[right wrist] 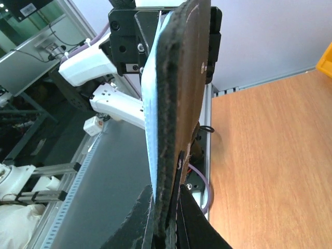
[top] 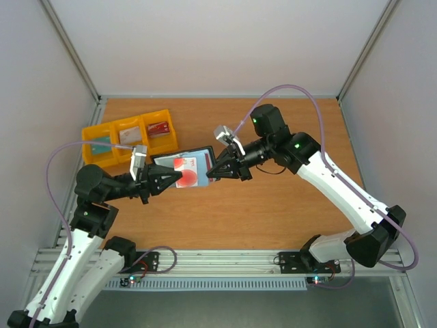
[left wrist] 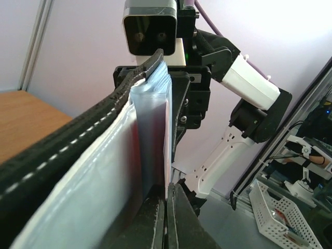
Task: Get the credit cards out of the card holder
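Nearest the arm bases, the bare orange-brown wooden counter [top: 273, 212] stretches across the enclosure. Above its middle, a small black bifold card holder with grey-blue inner pockets [top: 199, 162] hangs open in the air, stretched between the two arms with its pocket side facing up.

The left gripper [top: 175, 179] reaches in from the left. Its jaws are pressed fully together on a thin pale edge at the pocket side of the card holder. From its wrist view I cannot tell whether that edge is a card or the lip of a pocket. A white credit card with a big red circle [top: 186, 175] lies in the open pockets, just at this gripper's tips. The other credit cards cannot be made out.

The right gripper [top: 212, 172] comes in from the opposite side, its jaws nearly closed and clamping the black stitched outer edge of the card holder.

Farther back on the left, a yellow plastic bin with three compartments [top: 92, 132] sits on the counter. It holds a teal card [top: 101, 145], a whitish card [top: 130, 137] and a red card [top: 158, 128], one in each compartment.
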{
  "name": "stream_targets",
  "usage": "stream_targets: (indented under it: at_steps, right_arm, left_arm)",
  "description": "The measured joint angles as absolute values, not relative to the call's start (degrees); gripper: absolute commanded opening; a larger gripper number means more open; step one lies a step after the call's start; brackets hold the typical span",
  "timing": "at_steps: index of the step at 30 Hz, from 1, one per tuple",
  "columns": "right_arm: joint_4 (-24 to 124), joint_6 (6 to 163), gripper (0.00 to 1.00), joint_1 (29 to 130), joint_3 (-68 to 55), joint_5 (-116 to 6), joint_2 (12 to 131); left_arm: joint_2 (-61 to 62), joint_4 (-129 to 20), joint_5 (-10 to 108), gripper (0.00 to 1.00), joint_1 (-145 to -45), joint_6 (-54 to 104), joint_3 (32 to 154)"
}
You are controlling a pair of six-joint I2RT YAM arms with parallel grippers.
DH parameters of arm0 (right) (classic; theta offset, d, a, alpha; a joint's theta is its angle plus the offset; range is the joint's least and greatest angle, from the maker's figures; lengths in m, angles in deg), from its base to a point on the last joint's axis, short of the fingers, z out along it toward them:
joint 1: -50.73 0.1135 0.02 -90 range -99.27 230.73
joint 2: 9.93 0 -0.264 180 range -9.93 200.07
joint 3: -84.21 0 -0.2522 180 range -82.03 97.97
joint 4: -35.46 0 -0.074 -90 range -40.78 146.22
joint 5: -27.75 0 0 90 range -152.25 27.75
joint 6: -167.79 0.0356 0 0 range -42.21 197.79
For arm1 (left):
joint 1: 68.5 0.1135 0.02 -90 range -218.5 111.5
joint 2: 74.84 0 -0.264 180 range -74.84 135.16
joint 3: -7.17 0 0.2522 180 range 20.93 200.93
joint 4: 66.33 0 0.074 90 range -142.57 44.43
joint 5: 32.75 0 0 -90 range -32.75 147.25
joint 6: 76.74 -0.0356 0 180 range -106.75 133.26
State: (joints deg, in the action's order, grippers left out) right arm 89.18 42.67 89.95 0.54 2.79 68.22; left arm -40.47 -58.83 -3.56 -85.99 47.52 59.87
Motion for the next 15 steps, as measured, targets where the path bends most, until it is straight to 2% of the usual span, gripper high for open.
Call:
stream_targets:
  at_steps: [7,15]
  right_arm:
    - [87.6,43.7,0.01,87.1,-0.9,2.3,67.7]
    - [78.1,52.8,0.01,77.3,-10.4,0.8,63.9]
  left_arm:
    - [-42.2,-54.8,1.3,0.0,-84.8,47.6,60.0]
    - [-42.2,-51.4,7.2,0.0,-80.2,51.3,60.0]
